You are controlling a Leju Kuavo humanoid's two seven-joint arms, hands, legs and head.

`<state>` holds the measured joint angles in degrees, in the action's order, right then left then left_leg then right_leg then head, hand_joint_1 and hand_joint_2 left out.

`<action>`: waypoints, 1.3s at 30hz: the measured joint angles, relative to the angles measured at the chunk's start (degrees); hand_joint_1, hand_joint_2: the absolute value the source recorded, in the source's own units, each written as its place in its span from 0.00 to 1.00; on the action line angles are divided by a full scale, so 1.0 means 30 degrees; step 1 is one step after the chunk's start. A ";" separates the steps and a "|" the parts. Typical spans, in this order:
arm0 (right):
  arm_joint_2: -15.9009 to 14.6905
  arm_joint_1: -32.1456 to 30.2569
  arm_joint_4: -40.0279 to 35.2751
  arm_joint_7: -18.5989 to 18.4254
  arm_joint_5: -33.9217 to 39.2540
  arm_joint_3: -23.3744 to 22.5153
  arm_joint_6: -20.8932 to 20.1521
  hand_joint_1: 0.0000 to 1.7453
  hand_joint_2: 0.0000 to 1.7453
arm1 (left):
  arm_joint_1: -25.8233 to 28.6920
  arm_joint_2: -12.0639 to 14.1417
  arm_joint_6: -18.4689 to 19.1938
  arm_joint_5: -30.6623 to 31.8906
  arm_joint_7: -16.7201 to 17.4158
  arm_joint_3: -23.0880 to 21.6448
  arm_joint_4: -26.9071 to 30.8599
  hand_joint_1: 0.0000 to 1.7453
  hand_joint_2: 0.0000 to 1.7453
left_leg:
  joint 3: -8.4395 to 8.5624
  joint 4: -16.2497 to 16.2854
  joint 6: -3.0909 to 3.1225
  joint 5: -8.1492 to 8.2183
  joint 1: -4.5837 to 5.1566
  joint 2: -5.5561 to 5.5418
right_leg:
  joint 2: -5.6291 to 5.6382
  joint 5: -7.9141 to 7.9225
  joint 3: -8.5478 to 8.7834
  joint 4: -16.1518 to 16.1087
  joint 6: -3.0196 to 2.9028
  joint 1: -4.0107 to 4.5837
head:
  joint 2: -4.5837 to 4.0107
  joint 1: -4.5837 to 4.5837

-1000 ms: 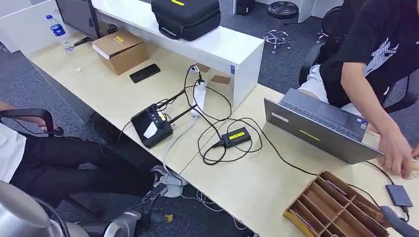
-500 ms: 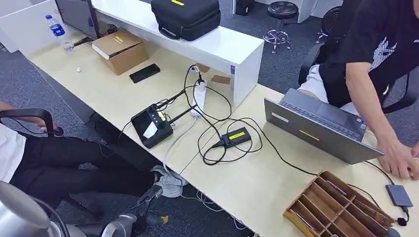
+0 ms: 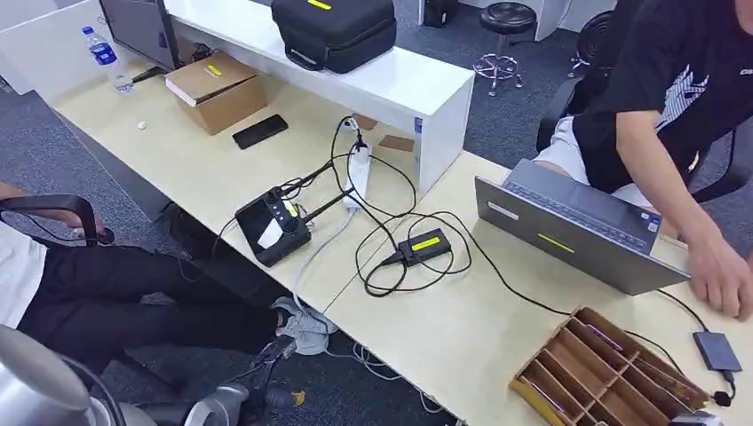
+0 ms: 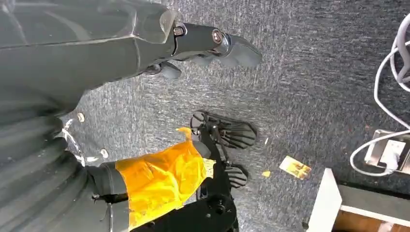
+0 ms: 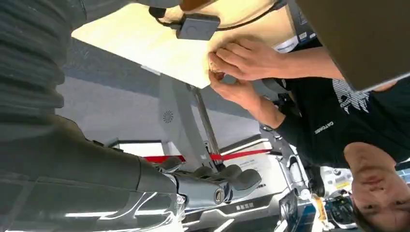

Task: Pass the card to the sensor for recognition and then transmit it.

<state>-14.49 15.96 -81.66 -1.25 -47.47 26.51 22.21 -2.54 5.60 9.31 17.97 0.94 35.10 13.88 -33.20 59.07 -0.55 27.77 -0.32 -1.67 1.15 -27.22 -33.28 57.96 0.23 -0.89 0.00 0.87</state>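
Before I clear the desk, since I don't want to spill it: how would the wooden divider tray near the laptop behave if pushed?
The wooden divider tray looks rigid, flat and low, so it would probably slide rather than tip. Its visible corner rests inside the desk edge, but pushing it far outward might drop it. The thin slats look possibly fragile.

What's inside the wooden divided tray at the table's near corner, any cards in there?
The wooden tray has long slots, mostly bare as far as the head view shows. A thin pale strip, possibly a card, lies in one far slot. The dividers hide the slot floors, and the tray's near end is cut off.
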 joint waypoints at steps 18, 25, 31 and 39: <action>0.0299 -0.0045 0.0014 0.0481 0.0365 0.0197 -0.0627 0.00 1.00 | -0.0006 -0.0073 0.0066 0.0291 0.0000 0.0029 0.0000 0.00 1.00 | 0.0002 0.0000 0.0000 0.0000 0.0000 0.0001 | -0.0001 0.0000 0.0000 0.0000 0.0000 0.0000 | 0.0000 0.0007; 0.0531 -0.0011 0.0436 0.0080 0.0161 0.0429 -0.1275 0.00 1.00 | -0.0028 -0.0095 0.0094 0.0343 0.0051 0.0058 0.0000 0.00 1.00 | 0.0001 0.0000 0.0000 0.0000 0.0000 0.0000 | -0.0001 0.0001 0.0001 0.0000 0.0000 0.0000 | 0.0000 0.0007; 0.0750 0.0089 0.0969 -0.0584 -0.0780 0.0656 -0.1173 0.00 1.00 | -0.0133 -0.0095 0.0117 0.0539 0.0219 0.0073 0.0000 0.00 1.00 | 0.0000 0.0000 0.0000 0.0000 0.0000 0.0000 | -0.0001 0.0001 0.0002 0.0001 0.0000 0.0000 | 0.0000 0.0007; 0.1136 0.0358 0.1952 -0.1485 -0.2519 0.0903 -0.0306 0.00 1.00 | -0.0279 -0.0182 0.0109 0.0758 0.0262 0.0087 0.0000 0.00 1.00 | 0.0001 0.0001 -0.0001 -0.0001 0.0000 0.0000 | 0.0000 0.0001 0.0002 0.0001 0.0000 0.0000 | 0.0000 0.0007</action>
<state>-11.08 17.03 -75.80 -5.70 -55.03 29.22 21.29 -3.37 5.05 9.64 20.24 1.73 35.36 13.88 -33.20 59.07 -0.55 27.77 -0.32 -1.67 1.15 -27.22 -33.27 57.96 0.23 -0.89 0.00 0.90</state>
